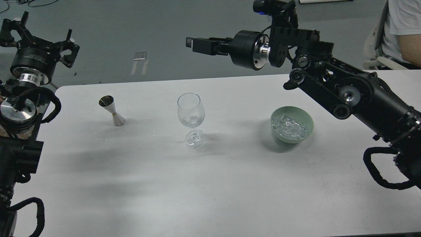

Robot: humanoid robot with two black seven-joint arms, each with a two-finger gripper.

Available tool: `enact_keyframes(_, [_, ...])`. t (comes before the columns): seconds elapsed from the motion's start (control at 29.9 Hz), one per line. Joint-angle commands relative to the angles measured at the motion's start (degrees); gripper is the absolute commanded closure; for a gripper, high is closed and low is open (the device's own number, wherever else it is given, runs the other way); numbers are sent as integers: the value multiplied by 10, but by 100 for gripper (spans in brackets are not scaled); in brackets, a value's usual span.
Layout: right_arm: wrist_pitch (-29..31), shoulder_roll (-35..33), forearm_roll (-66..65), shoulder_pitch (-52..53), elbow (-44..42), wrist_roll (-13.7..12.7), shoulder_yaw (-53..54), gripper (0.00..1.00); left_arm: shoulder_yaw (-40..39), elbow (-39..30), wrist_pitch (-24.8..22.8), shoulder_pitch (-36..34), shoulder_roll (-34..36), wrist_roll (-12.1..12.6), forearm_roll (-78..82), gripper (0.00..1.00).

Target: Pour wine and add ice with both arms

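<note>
A clear wine glass (191,113) stands upright mid-table. One ice cube (193,117) lies in its bowl, in a barely visible bit of clear wine (190,124). A pale green bowl (307,116) to its right holds several ice chunks (291,129). My right gripper (194,45) is high above the glass and a little behind it, pointing left. Its fingers stand slightly apart and hold nothing. My left gripper (41,38) is open and empty at the far left, off the table's corner. A steel jigger (112,110) stands left of the glass.
The white table (210,184) spans the view, with its back edge just behind the glass. A second table top adjoins at the right (388,74). A seated person (403,29) and a chair are at the top right.
</note>
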Motion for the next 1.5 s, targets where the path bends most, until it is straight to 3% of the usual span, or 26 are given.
enact_keyframes(0.0, [-37,8,0,-16,-3,1,65,0,1,9,-1,-3,0,5,7,2])
enact_keyframes(0.17, [-57,11,47,-21,-3,1,143,0,29,11,-2,-6,-5,7,20,2])
enact_keyframes(0.33, [-60,10,234,-19,-45,1,245,0,85,10,-4,-16,-5,-2,21,2])
enact_keyframes(0.4, [-66,11,303,-17,-79,2,264,0,86,8,-15,-16,-4,-3,23,2])
enact_keyframes(0.5, [-134,13,410,-21,-99,7,278,2,86,3,-38,-17,-5,-3,32,2])
enact_keyframes(0.6, [-165,15,479,-26,-102,8,281,1,87,3,-50,-18,-11,-2,32,2])
enact_keyframes(0.7, [-162,15,562,-34,-122,7,280,1,95,3,-57,-18,-11,-2,34,2])
enact_keyframes(0.94, [-139,28,625,-63,-123,8,280,1,96,5,-55,-19,-12,-7,93,2])
enact_keyframes(1.1, [-105,49,627,-75,-176,10,283,1,97,5,-50,-18,-11,-63,135,2])
enact_keyframes(1.47, [-100,58,636,-84,-189,31,282,0,98,10,-18,-21,-12,-65,188,2])
